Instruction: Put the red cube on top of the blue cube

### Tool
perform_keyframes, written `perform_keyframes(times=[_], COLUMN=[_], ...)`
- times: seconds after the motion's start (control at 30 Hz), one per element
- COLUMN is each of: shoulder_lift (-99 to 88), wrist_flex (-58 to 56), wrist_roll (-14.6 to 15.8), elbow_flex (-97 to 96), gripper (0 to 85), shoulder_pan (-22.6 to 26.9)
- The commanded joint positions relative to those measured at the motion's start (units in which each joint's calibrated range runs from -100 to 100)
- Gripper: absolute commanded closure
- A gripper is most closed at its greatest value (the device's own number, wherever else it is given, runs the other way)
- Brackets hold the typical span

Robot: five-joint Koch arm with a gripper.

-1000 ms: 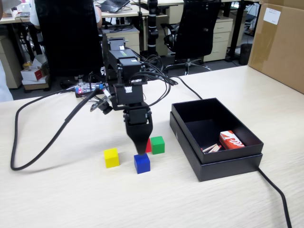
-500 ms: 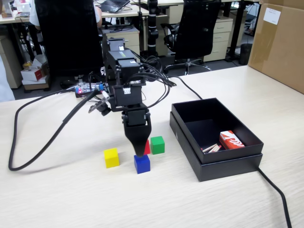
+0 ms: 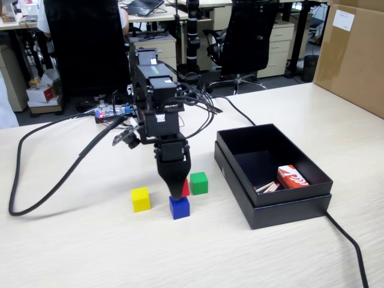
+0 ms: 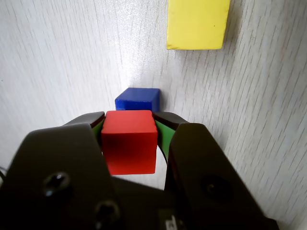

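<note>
The carrying step is in hand: the black gripper [image 4: 129, 125] has its jaws clenched on the small solid plain red cube [image 4: 129, 141], one jaw pressed to each side face, and the cube hangs clear of the pale wood-grain tabletop [image 3: 72, 252]. In the wrist view the small solid plain blue cube [image 4: 138, 99] lies just beyond the red one, on the tabletop and lower; in the fixed view the jaws' tip sits directly above the blue cube [image 3: 179, 207], with a sliver of the red cube [image 3: 185, 187] showing behind it.

As I judge it, the placing is close but not yet done. In the wrist view the blue cube's top face shows ahead of the red one instead of hidden under it, so the next move likely calls for a small advance toward the blue cube, then a straight descent until the faces meet, and only then a release. The two cubes also look slightly turned against each other, so an offset or twisted landing could let the red one slide off.

The red cube is matte, sharp-edged and evenly coloured, the same size as the blue cube, and gripped squarely. A yellow cube [image 4: 197, 24] lies further beyond the blue cube in the wrist view, well apart from it.
</note>
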Motion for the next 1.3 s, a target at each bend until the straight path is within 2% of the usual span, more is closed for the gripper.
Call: perform_keyframes(times=[0.0,0.13,0.2,0.47,0.53,0.57,0.73,0.83,1.27], shoulder_lift=[-1.50,-1.50,-1.39,-1.39,-1.39,-1.39,-1.16,-1.04,-8.84], wrist_flex=[2.43,2.43,2.43,2.43,2.43,2.43,2.43,2.43,2.43], wrist_roll=[-0.10,-0.05,-0.05,0.20,0.20,0.20,0.20,0.20,0.15], elbow_flex=[1.02,0.75,0.56,2.11,2.01,1.83,2.11,1.65,0.20], gripper=[84.6,84.2,77.5,77.4,67.4,59.6,57.2,43.4,39.9], shoulder_pan=[0.00,0.00,0.00,0.10,0.20,0.24,0.29,0.29,0.54])
